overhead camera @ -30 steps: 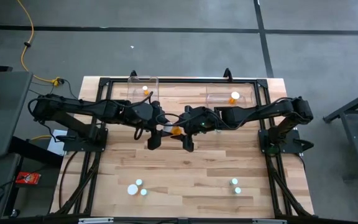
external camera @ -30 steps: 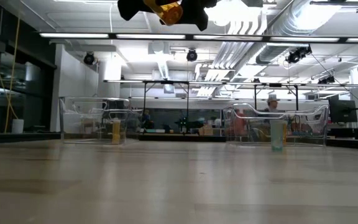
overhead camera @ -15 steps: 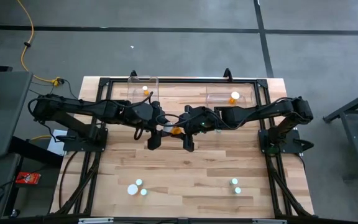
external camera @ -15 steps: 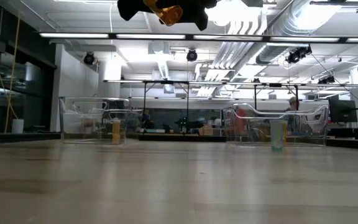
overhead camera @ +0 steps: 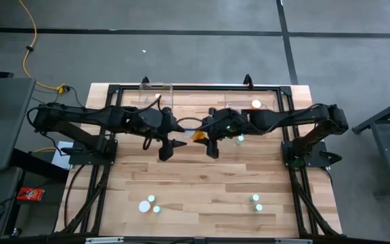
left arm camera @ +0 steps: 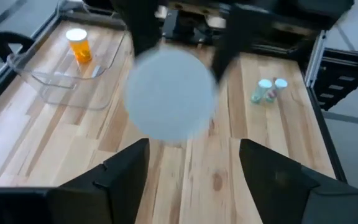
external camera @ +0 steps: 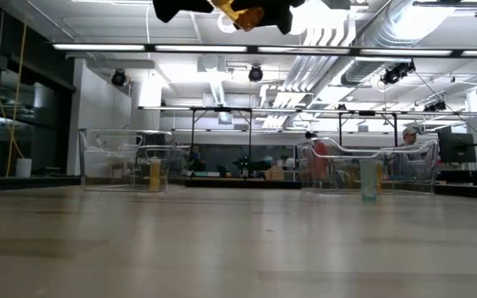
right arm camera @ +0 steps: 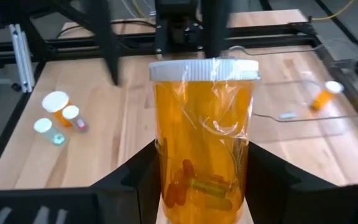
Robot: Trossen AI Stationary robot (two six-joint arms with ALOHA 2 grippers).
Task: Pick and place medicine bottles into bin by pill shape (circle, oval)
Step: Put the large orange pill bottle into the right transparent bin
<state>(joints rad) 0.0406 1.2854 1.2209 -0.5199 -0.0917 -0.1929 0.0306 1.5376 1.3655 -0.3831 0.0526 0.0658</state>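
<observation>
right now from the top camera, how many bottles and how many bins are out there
clear bins: 2
bottles: 9 (6 standing on the table, 1 in each bin, 1 in the right gripper)
total: 11

A bottle (overhead camera: 199, 135) sits in the right hand (overhead camera: 208, 137), above mid-table (overhead camera: 202, 190).

The whole table (overhead camera: 202, 190) is seen from straight above in the high view, and level from its surface in the low view. Each wrist view is aimed closely across at the other arm, both sharing the amber bottle (right arm camera: 202, 134).
</observation>
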